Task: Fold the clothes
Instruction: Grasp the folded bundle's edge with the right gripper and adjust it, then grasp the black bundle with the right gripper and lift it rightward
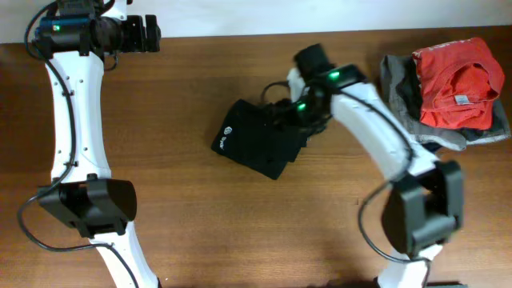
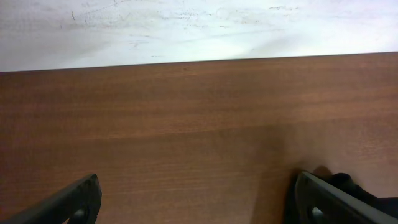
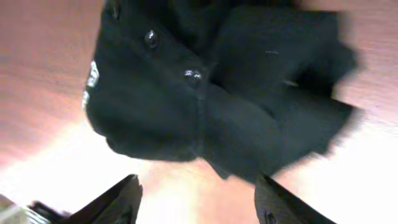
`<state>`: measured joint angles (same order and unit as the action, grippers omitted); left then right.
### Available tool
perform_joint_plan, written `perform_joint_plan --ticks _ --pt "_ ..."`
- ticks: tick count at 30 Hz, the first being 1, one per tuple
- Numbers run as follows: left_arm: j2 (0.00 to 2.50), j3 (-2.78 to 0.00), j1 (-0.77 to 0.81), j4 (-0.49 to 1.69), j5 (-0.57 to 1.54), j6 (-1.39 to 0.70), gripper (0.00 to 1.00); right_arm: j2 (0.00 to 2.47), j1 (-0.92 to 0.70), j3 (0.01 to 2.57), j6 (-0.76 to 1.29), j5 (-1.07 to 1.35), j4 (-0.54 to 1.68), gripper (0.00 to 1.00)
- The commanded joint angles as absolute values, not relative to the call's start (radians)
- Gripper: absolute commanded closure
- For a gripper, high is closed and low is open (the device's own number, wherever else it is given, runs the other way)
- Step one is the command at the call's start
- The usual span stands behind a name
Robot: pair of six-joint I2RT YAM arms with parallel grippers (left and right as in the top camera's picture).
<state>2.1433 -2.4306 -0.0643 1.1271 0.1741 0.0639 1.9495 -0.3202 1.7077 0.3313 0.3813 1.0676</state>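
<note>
The clothes, a black garment with a small white logo, lie folded into a compact bundle at the table's middle. In the right wrist view the clothes show two buttons and the logo at the left edge. My right gripper is open at the bundle's right edge; its fingers hold nothing, and bare table shows between them. My left gripper is open and empty at the far left back edge of the table, its fingers over bare wood.
A red shirt with a white neck label lies on a grey folded garment at the back right. The wall runs along the table's back edge.
</note>
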Motion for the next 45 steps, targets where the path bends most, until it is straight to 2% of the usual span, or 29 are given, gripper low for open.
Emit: perform_joint_plan --ticks 1,6,13,19,32,33,36,40,45 --pt "2.132 -2.422 -0.065 1.131 0.167 0.084 0.01 1.927 -0.251 1.686 0.377 0.356 1.089 0.34" --pt "2.132 -2.422 -0.065 1.131 0.167 0.084 0.01 1.927 -0.22 1.56 0.464 0.371 1.001 0.31" --pt "2.132 -2.422 -0.065 1.134 0.167 0.084 0.01 1.927 -0.218 1.354 0.648 0.4 0.71 0.3" --pt "2.132 -2.422 -0.065 1.139 0.167 0.084 0.01 1.927 -0.218 1.219 0.694 0.4 0.496 0.25" --pt "2.132 -2.422 -0.065 1.153 0.167 0.084 0.01 2.004 -0.346 1.176 0.759 0.418 0.313 0.26" --pt "2.132 -2.422 -0.065 1.155 0.167 0.084 0.01 2.005 -0.358 1.176 0.765 0.414 0.31 0.3" --pt "2.132 -2.422 -0.065 1.162 0.167 0.084 0.01 2.005 -0.377 1.176 0.765 0.411 0.297 0.51" --pt "2.132 -2.422 -0.065 1.164 0.167 0.084 0.01 2.005 -0.36 1.176 0.764 0.411 0.295 0.96" --pt "2.132 -2.422 -0.065 1.164 0.167 0.084 0.01 1.995 -0.288 1.187 0.679 0.487 0.269 0.96"
